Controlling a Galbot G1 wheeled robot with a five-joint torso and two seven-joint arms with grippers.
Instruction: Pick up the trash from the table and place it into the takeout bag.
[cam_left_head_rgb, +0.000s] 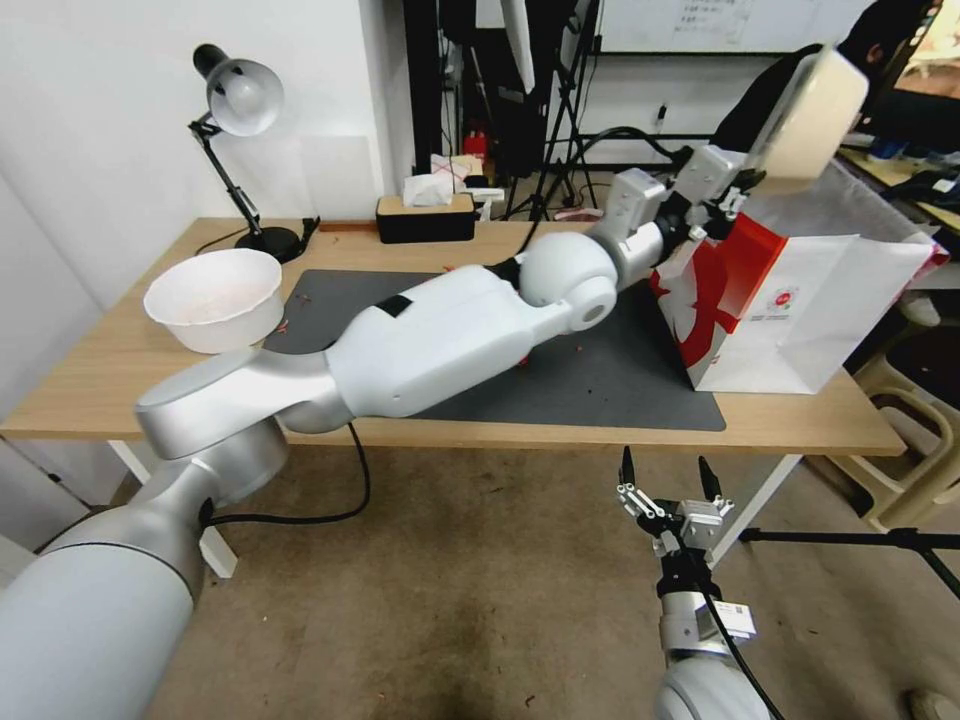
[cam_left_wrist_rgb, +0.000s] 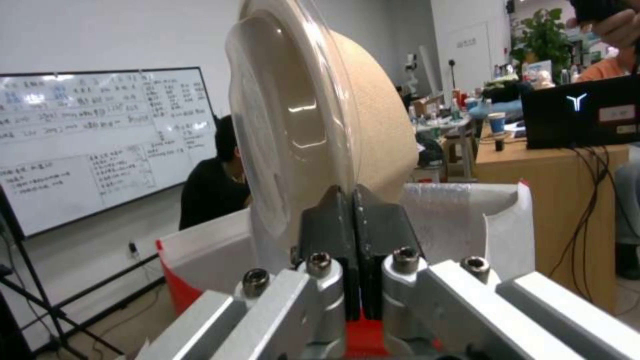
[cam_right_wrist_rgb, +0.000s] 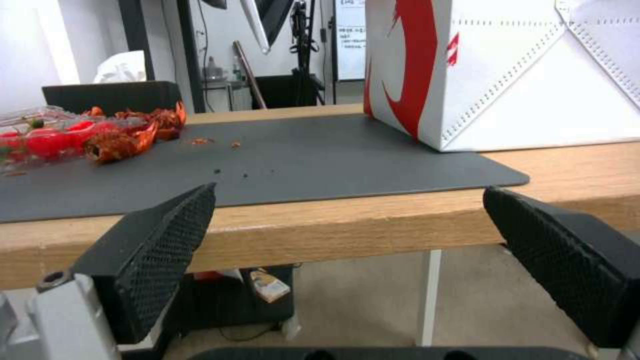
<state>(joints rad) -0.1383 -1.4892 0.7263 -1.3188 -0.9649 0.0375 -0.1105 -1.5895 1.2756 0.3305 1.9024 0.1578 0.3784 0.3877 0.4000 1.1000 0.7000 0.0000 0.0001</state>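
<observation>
From the head view, the left arm reaches across the desk (cam_left_head_rgb: 120, 370) and its left claw (cam_left_head_rgb: 745, 185) holds a beige shallow bowl (cam_left_head_rgb: 815, 105) by the rim, tilted on edge in the air above the open mouth of the takeout bag (cam_left_head_rgb: 800, 320), which stands at the right end of the dark grey mat (cam_left_head_rgb: 600, 380). A white bowl (cam_left_head_rgb: 213, 297) sits on the desk near a desk lamp (cam_left_head_rgb: 238, 110), and a black tissue box (cam_left_head_rgb: 425, 215) stands at the far edge. The right claw (cam_left_head_rgb: 668, 490) hangs below the desk's front edge, spread wide and empty. In the left wrist view, the left claw's fingers (cam_left_wrist_rgb: 333, 235) are pressed together on the bowl's rim, with the bag's white inner walls and red edge just beyond. In the right wrist view, the right claw's pads (cam_right_wrist_rgb: 170, 230) stand far apart, facing the desk's front edge; on the mat lies a clear tray of red scraps (cam_right_wrist_rgb: 80, 135), well apart from the bag. The step in hand looks like the drop into the bag; the next move would call for lowering the bowl inside the opening before letting go, so it clears the rim.
</observation>
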